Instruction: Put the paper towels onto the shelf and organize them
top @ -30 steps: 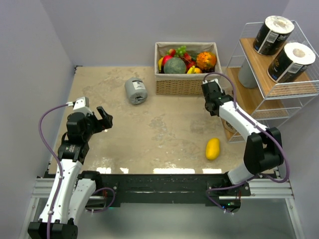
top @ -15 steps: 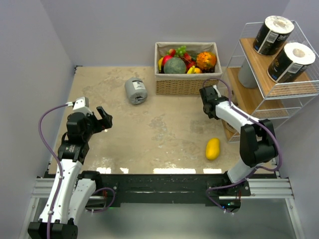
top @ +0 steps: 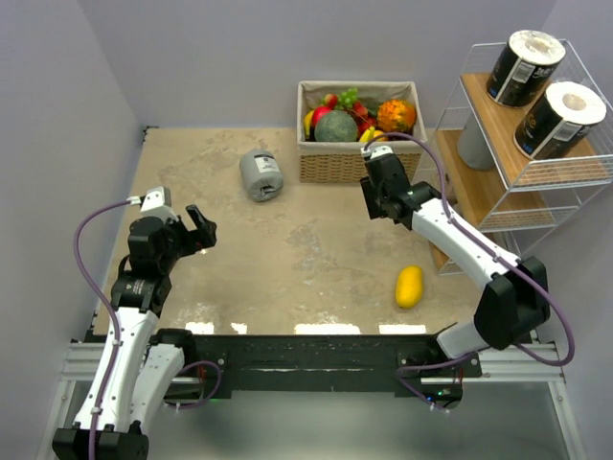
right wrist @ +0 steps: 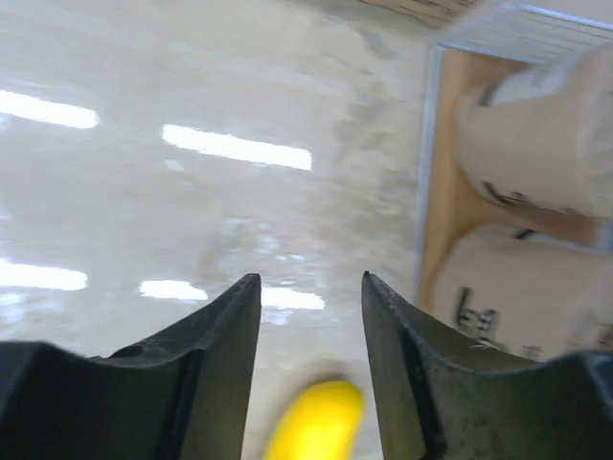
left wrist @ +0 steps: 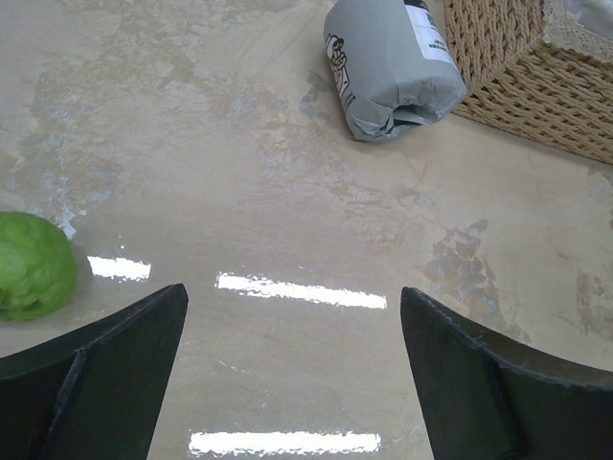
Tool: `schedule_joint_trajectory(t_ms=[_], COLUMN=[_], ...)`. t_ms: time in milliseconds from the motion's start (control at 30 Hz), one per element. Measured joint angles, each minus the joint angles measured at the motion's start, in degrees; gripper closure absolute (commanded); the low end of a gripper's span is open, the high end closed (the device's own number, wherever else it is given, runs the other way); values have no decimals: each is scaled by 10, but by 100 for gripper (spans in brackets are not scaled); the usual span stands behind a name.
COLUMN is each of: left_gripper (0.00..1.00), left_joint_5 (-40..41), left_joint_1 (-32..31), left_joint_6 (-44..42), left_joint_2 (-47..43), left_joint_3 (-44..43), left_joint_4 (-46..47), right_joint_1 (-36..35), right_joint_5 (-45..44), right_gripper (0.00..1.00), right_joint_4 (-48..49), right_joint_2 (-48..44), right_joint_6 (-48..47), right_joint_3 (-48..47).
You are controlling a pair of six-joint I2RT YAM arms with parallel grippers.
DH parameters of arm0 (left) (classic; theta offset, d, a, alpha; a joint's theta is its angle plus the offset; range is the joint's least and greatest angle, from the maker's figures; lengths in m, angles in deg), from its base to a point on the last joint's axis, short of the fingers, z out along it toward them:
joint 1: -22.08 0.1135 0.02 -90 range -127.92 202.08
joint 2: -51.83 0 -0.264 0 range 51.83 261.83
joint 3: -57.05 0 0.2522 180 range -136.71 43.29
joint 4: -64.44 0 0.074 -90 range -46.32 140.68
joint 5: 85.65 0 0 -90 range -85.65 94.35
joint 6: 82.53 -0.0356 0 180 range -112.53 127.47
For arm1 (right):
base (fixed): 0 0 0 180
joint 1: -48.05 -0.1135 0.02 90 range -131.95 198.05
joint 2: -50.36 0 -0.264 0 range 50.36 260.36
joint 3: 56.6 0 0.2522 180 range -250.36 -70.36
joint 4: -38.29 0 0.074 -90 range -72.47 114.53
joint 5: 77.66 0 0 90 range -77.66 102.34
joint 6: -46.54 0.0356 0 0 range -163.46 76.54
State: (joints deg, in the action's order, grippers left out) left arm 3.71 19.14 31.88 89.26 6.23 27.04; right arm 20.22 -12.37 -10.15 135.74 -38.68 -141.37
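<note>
Left arm (top: 120, 359) and right arm (top: 460, 244): white shells with black joints and black wrist blocks. 1 purple cable (top: 79, 244) loops along each. Fingers (left wrist: 96, 374) are black, matte, wedge-shaped, 2 per arm.

My right arm (top: 450, 235) swings away from the shelf (top: 498, 182), and its wrist is now further left than before, just in front of the right end of the wicker basket (top: 345, 165). Its fingers (right wrist: 215, 331), nearly closed a second ago, now stand slightly apart with nothing between them.
</note>
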Motion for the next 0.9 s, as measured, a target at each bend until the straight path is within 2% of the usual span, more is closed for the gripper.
schedule_joint_trajectory(t_ms=[167, 233, 333, 433, 633, 800, 900], left_gripper=[2, 2, 2, 2, 3, 10, 11], left_joint_5=[0, 0, 6, 9, 16, 16, 15], left_joint_1=[-2, -2, -3, -3, -3, -3, -3], left_joint_6=[0, 0, 0, 0, 1, 0, -1], left_joint_2=[0, 2, 8, 11, 30, 112, 162], left_joint_3=[0, 0, 0, 0, 0, -33, -64], left_joint_4=[0, 0, 0, 0, 0, 3, 20], right_joint_1=[-22, -31, -45, -53, -53, -56, -59], right_joint_5=[75, 91, 108, 121, 151, 181, 198], right_gripper=[30, 17, 7, 4, 5, 7, 8], right_joint_4=[24, 32, 40, 46, 72, 96, 111], right_joint_2=[-43, -57, -75, -87, -116, -119, -120], right_joint_6=[55, 67, 79, 84, 91, 96, 103], right_joint_3=[2, 2, 2, 3, 19, 25, 38])
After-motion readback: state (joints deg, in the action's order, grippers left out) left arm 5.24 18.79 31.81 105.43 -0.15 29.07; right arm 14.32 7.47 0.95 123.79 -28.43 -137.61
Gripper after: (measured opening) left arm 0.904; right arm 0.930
